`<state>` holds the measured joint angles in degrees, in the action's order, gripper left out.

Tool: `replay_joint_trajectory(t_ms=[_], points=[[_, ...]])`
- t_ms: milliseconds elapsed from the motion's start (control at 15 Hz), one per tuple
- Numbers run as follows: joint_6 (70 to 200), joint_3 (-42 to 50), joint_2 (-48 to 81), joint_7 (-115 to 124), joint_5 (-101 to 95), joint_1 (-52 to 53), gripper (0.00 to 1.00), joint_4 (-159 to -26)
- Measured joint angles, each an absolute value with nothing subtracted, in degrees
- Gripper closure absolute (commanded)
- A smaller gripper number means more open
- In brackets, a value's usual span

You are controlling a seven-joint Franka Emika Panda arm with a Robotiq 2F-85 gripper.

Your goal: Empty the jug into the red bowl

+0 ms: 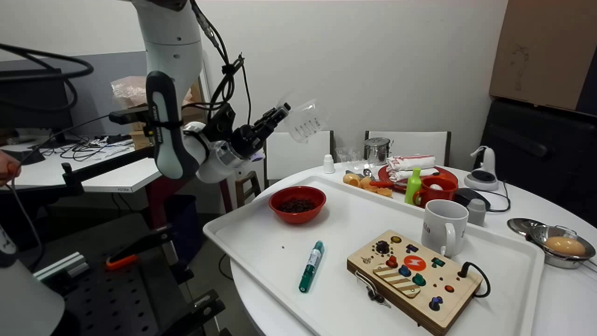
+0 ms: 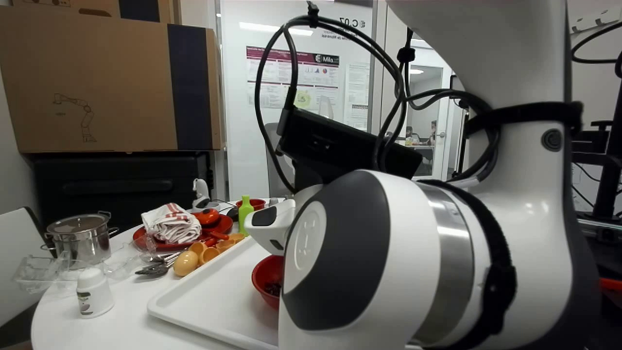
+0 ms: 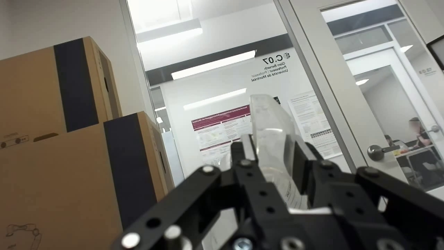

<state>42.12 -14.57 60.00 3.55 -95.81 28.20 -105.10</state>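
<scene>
The jug (image 1: pixel 305 122) is a clear measuring jug with printed marks, high above the table. My gripper (image 1: pixel 285 108) is shut on its handle and holds it tilted. The clear handle (image 3: pixel 272 119) stands between the fingers of the gripper (image 3: pixel 276 149) in the wrist view. I see no contents in the jug. The red bowl (image 1: pixel 298 217) sits on the white tray, lower than the jug, with small dark pieces inside. The red bowl (image 2: pixel 262 273) is partly hidden by the arm (image 2: pixel 364 262) in an exterior view, where the gripper is also hidden.
The white tray (image 1: pixel 261 254) also holds a green marker (image 1: pixel 311 267), a wooden control box (image 1: pixel 413 280) and a white mug (image 1: pixel 445 226). Behind it are a green bottle (image 1: pixel 413 186), a red cup (image 1: pixel 440 189), eggshells, a metal pot (image 1: pixel 377 150) and a silver bowl (image 1: pixel 559 261).
</scene>
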Motion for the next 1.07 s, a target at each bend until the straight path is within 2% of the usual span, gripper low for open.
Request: replay_joint_trajectory(t_ms=[800, 1067], points=[[41.00, -13.63, 60.15, 3.14, -98.92, 28.05, 0.93, -104.92], [47.41, -16.97, 59.65, 1.11, -98.00, 25.58, 0.93, -104.74]])
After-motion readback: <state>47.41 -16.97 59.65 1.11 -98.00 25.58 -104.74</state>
